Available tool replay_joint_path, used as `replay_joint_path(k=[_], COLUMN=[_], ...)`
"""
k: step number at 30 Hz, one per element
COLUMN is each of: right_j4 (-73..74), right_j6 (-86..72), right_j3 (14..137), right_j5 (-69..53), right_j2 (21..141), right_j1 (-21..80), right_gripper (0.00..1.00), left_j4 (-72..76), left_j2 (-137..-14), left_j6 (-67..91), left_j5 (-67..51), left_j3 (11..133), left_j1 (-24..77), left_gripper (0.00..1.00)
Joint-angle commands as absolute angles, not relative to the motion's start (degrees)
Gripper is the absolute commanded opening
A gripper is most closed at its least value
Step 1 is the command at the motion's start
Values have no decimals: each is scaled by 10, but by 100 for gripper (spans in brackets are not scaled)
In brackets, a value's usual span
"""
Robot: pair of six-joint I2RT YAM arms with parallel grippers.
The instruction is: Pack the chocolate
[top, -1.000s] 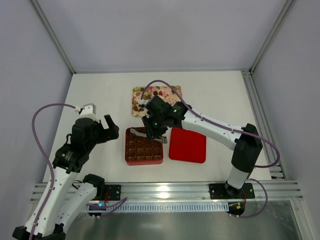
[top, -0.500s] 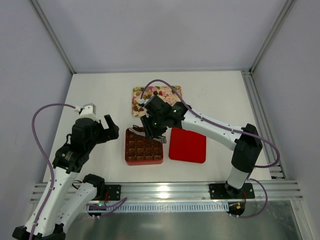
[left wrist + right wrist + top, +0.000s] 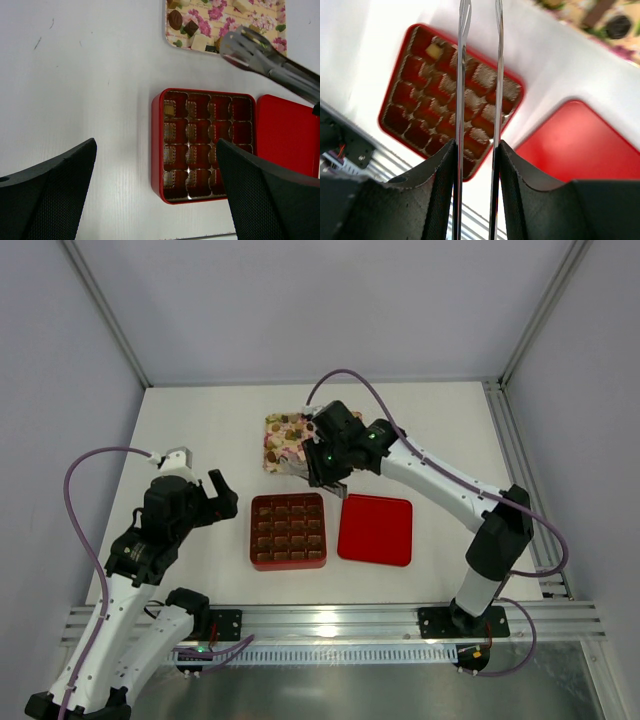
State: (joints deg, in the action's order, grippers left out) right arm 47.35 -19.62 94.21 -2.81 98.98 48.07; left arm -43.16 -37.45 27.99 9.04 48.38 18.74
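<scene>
Chocolate pieces, dark [image 3: 175, 19] and whitish [image 3: 200, 41], lie on the floral tray [image 3: 285, 437]. One tan piece [image 3: 170, 107] sits in the far-left corner cell of the red box [image 3: 288, 532]; I see it in the right wrist view too, as the tan piece [image 3: 434, 50]. My right gripper [image 3: 322, 468] is shut on metal tongs [image 3: 260, 55], which hang over the tray's near edge. The tong blades [image 3: 464, 75] stand apart with nothing between them. My left gripper [image 3: 222, 495] stands open left of the box, holding nothing.
The red lid [image 3: 375, 530] lies flat right of the box. The box's brown gridded insert [image 3: 470, 102] has several vacant cells. The aluminium rail [image 3: 330, 620] runs along the near table edge. Grey walls enclose the table.
My right arm has lifted the tongs off the box's far-left corner and swung them back over the tray; the blades have spread. The left arm has not moved.
</scene>
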Motion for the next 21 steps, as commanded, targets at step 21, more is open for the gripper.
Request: replay_joint_path(k=[21], right_j4=[502], right_j6=[-137], right_j3=[1041], right_j5=[21], right_j2=[1085], right_j1=[397], right_gripper=[47], left_j4=[-422], left_j2=[-376], left_j6=[278], left_j5=[103], left_j3=[484], left_j1=[185], left_gripper=[100])
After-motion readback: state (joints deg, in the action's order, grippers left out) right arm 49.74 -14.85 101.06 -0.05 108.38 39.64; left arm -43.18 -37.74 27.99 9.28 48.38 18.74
